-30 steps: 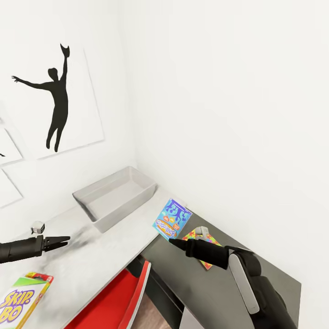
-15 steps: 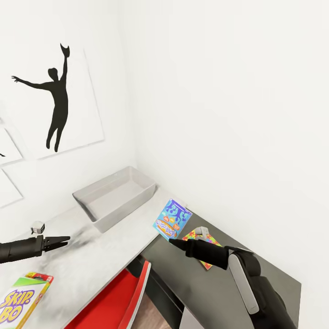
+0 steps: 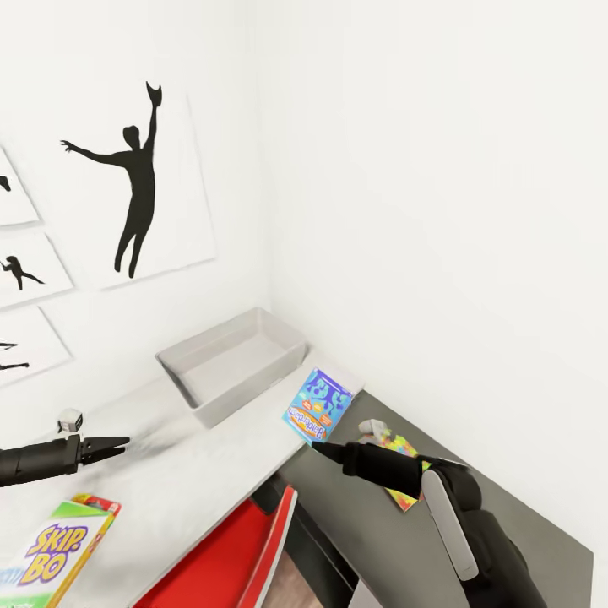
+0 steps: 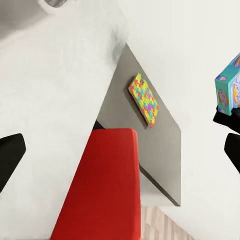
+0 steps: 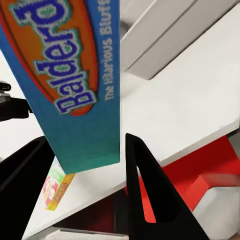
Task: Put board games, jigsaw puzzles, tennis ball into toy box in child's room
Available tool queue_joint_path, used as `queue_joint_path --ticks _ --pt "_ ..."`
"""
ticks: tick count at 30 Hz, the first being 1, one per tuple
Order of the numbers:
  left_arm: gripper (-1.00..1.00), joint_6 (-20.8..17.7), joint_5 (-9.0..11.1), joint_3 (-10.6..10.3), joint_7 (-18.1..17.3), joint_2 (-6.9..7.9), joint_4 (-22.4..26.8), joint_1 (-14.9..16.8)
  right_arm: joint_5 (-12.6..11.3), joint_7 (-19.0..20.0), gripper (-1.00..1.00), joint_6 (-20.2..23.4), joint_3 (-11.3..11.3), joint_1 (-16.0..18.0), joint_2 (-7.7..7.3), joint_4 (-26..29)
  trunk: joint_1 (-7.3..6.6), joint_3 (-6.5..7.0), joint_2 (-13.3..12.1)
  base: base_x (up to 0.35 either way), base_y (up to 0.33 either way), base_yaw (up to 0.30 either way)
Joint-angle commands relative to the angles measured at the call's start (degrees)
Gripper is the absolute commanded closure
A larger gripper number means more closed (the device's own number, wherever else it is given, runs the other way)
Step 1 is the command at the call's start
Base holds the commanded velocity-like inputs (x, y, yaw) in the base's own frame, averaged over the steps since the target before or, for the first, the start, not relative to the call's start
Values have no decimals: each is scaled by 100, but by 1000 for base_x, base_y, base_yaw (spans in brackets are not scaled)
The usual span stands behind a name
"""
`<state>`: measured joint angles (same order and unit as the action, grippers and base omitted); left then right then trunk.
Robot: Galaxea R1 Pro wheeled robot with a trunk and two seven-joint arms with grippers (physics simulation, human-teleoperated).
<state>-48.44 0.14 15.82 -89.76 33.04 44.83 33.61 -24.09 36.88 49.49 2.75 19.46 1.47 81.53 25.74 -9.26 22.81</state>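
- In the right wrist view the blue Balderdash board game (image 5: 75, 80) stands between the two black fingers (image 5: 150, 195) of the right gripper (image 5: 82, 172); the fingers sit on either side of its lower edge, clamped on it.
- In the head view the same game (image 3: 318, 404) is at about 11 o'clock from the right gripper (image 3: 325, 450), its lower edge at the fingertips, tilted, over the place where the pale grey top meets the lower dark grey top of the table (image 3: 203, 473).
- Its cover is blue with an orange oval and pale-edged dark blue letters; the edges are teal.
- The toy box (image 3: 232, 363) (light grey, no lid) stands in the corner, at about 10 o'clock from the game, apart from it.
- One jigsaw puzzle (image 3: 397, 460), a mosaic of yellow, orange, green and pink, lies flat on the dark top, partly hidden behind the right arm.
- The Skip-Bo board game (image 3: 59, 549) lies on the pale top at 6 o'clock from the left gripper (image 3: 118, 442).
- The left gripper hangs over the pale top with its fingers spread apart, holding nothing.
- A red chair (image 3: 236, 557) is at the table's edge.
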Motion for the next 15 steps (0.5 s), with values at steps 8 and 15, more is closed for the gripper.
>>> queue_joint_path --ticks 8,15 --pt "-100 -61 -5 -6 -24 -7 0 5 -17 14 100 35 -11 5 0 4 4 -12 11 16 2 90" --pt "-100 -61 -5 -9 -24 -8 0 5 -17 12 100 36 -11 5 -1 4 4 -12 11 -98 41 124"
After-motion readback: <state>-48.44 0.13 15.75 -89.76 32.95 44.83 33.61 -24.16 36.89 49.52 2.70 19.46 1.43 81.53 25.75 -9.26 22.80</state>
